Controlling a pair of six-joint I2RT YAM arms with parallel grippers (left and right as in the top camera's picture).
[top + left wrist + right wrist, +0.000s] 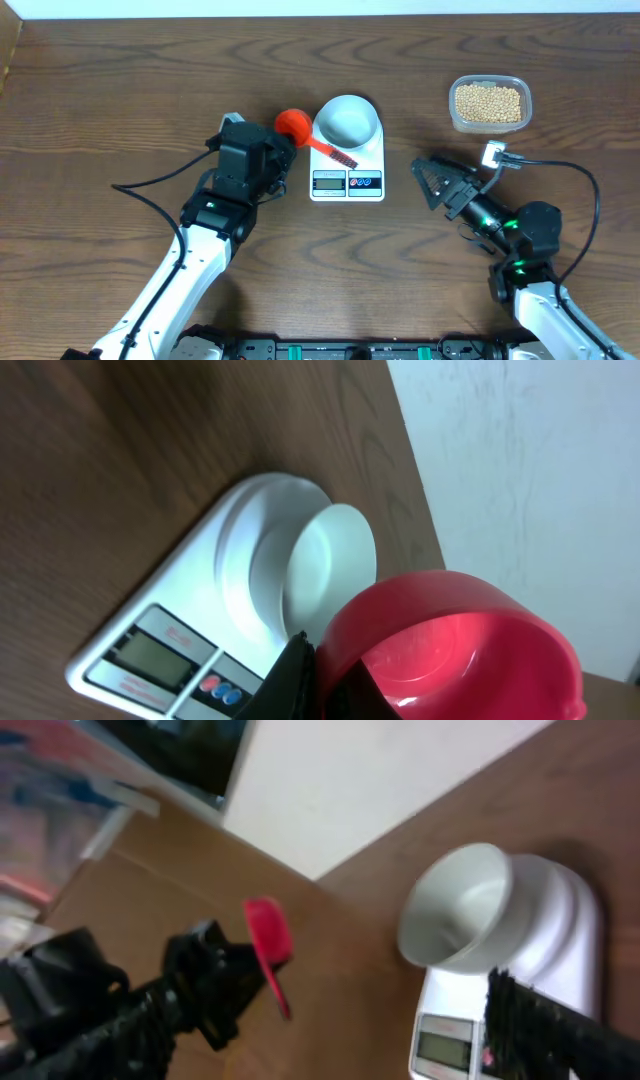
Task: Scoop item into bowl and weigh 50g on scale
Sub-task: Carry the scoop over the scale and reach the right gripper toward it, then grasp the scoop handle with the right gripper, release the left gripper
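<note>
Desk: brown wood grain is carrying everything, with a pale wall running along its far edge.
Left claw (283, 146): is clenching on the red scoop (293, 124). As far as the wrist view is showing, its black fingers (292, 678) are pressing in right beside the cup.
Scoop: is riding empty, its pink inside showing no beans. The handle is pointing away from the left claw and crossing over a corner of the scale.
Bowl (347, 118): is sitting upright just past the scoop, on the far end of the scale. Its pale inside is showing nothing in it.
Scale (376, 160): is lying just beside the left claw, on that claw's right. Its display (329, 181) is facing the robot, but the digits are coming out too small to read.
Right claw (437, 183): is hanging released, fingers spread wide and gripping nothing. It is sitting across the scale from the left claw, near the scale but apart from it.
Beans (488, 104): are lying heaped in a clear tub (452, 108) beyond the right claw. They are well apart from the left claw, with scale and bowl between.
Progress: the task is looking barely begun. The bowl is already standing on the scale and the scoop is in the left claw, but no bean is showing in either. Reaching the tub, filling the scoop, tipping it into the bowl and topping up to 50g are all waiting.
</note>
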